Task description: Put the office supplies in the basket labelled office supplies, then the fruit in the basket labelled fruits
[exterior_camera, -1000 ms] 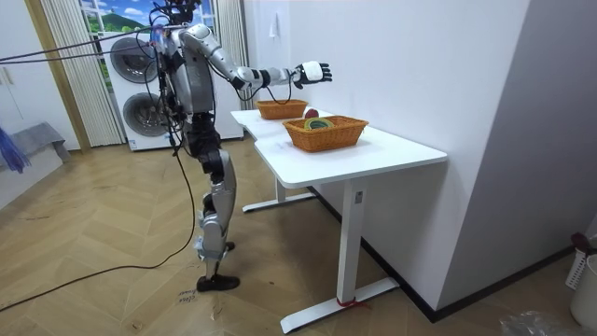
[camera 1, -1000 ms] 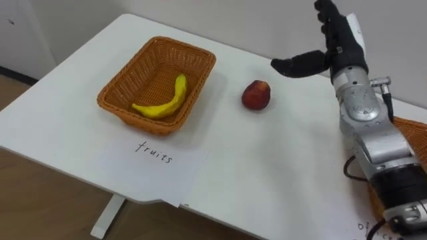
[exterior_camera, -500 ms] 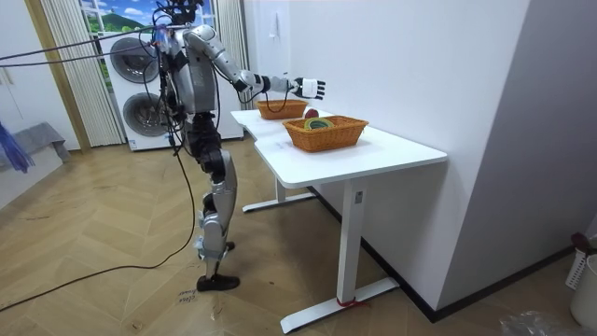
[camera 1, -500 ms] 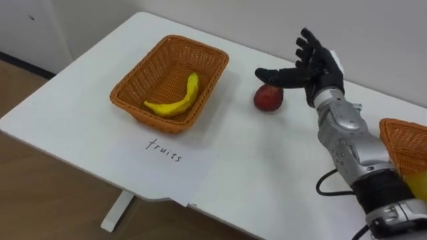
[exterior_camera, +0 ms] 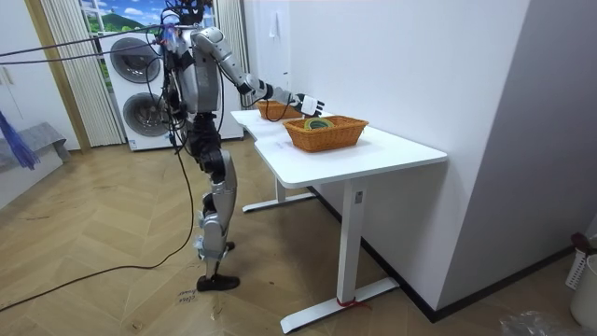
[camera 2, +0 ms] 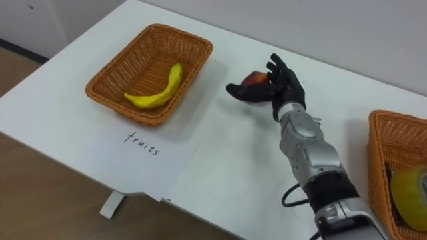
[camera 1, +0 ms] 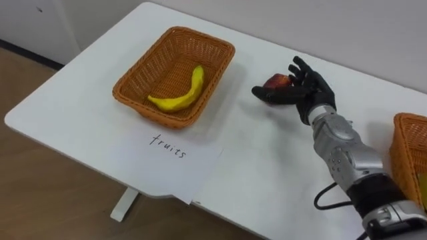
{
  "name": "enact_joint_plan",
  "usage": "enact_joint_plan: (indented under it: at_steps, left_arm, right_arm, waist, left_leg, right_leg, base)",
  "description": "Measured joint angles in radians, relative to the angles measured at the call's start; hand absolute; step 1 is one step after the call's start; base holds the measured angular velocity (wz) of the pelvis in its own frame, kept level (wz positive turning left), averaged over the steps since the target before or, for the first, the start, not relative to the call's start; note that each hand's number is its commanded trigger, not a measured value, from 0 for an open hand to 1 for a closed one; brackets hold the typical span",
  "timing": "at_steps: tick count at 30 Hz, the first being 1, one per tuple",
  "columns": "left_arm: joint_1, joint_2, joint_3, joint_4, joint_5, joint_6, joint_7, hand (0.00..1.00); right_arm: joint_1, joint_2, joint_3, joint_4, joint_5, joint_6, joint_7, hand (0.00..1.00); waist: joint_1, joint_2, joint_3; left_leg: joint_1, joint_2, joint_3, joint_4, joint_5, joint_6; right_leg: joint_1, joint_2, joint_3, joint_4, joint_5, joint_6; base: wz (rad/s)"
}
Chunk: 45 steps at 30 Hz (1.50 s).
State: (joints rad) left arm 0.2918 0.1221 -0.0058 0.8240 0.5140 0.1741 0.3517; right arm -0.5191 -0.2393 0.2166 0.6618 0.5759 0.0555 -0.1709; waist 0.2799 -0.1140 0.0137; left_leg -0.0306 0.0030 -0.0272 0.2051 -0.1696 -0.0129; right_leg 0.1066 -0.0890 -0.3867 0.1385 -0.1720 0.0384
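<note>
My right robot hand (camera 1: 307,93) spread wide around apple (camera 1: 276,81), not closed; apple looks firm, smooth, roll-prone; I'd grip its middle; fruit basket (camera 1: 155,115) at 9 o'clock.

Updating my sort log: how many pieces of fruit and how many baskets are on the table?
Fruit: 2 (banana in the left basket, red fruit at the right hand).
Baskets: 2 (left basket, right basket).
Total: 4.
</note>
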Motion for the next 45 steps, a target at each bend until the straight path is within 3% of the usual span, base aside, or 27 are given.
enact_joint_plan:
  at_steps: [13, 17, 32, 45]
  left_arm:
    - [0.02, -0.016, -0.001, 0.002, -0.001, -0.001, 0.017, 0.0]
    - [0.017, -0.015, -0.002, 0.002, -0.001, -0.001, 0.022, 0.0]
    - [0.005, -0.014, -0.009, 0.026, -0.003, -0.006, 0.034, 0.0]
    - [-0.004, -0.014, -0.01, 0.027, -0.011, -0.01, 0.035, 0.0]
  right_arm:
    - [0.0, 0.0, 0.036, 0.002, -0.085, 0.0, -0.01, 0.0]
    - [-0.004, 0.0, 0.036, 0.059, -0.156, 0.0, -0.014, 0.0]
    - [-0.006, -0.001, 0.036, 0.088, -0.196, -0.002, -0.038, 0.0]
    - [-0.014, -0.002, 0.035, 0.112, -0.197, -0.032, -0.037, 0.0]
  waist:
    - [0.001, -0.008, 0.0049]
    - [0.004, -0.009, 0.0049]
    - [0.003, -0.011, 0.0058]
    - [0.002, -0.013, 0.0077]
  left_leg:
    - [0.005, 0.0, 0.001, -0.001, 0.001, 0.001]
    - [0.004, 0.001, 0.001, -0.001, 0.001, 0.001]
    - [-0.017, -0.001, -0.001, 0.001, 0.003, 0.003]
    - [-0.028, -0.001, -0.004, 0.001, 0.003, 0.003]
  right_leg:
    - [0.005, -0.001, -0.001, 0.0, 0.0, 0.0]
    - [0.002, -0.002, -0.002, 0.006, 0.0, 0.0]
    - [-0.02, -0.005, -0.01, 0.014, 0.0, 0.0]
    - [-0.029, -0.005, -0.012, 0.014, 0.0, 0.0]
  base:
    - [0.0]
    - [0.0]
    - [0.0]
    - [0.0]
